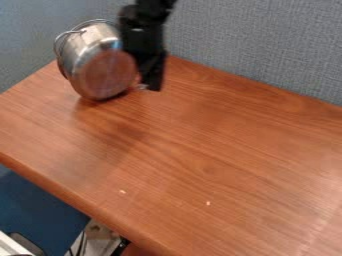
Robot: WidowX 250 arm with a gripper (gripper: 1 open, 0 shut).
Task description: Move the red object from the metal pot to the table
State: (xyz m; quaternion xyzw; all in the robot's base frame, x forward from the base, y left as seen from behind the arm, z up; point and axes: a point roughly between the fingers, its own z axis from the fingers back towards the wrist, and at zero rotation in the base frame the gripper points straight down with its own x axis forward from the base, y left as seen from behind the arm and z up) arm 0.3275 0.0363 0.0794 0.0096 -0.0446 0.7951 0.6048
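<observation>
Clearly blurred, the black robot hand (pixel 151 78), pointing down at the far left part of the broad reddish-brown wooden tabletop (pixel 201 150); fingers drawn fully together, nothing visibly pinched between them. Just to the hand's left, and partly behind its dark body: the small shiny silver steel pot (pixel 94 62), tipped on its side, round polished face turned toward the camera, rolled rim up at the top. No sight of the small red piece anywhere in this view; its place impossible to tell, whether inside the pot or hidden by the hand. Below and to the right of the hand: long bare stretch of wood with visible grain, rounded front edge, a couple of pale specks. Behind the hand: grey-blue textured wall (pixel 267 40). Lower left, beyond the edge: dark blue floor (pixel 27 215).
</observation>
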